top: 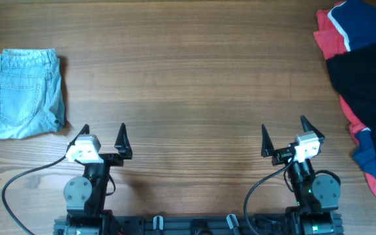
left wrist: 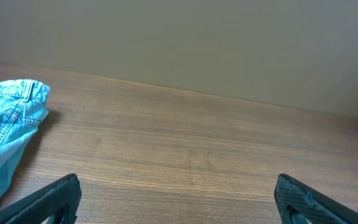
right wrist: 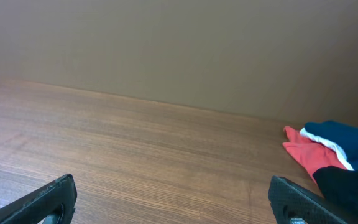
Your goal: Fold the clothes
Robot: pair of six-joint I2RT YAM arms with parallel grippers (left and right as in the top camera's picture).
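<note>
Clothes (top: 374, 91) of soft black fabric, rumpled heap on wood-grain table (top: 194, 78)

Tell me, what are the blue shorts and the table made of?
The blue shorts look like denim: faded light blue cloth with stitched seams and a back pocket. The table looks like wood or a wood-look laminate: brown, matte, with long grain lines.

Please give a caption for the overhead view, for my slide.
Both open and empty: left end effector and right end effector; denim shorts on the left, black garment heaped far right.
</note>
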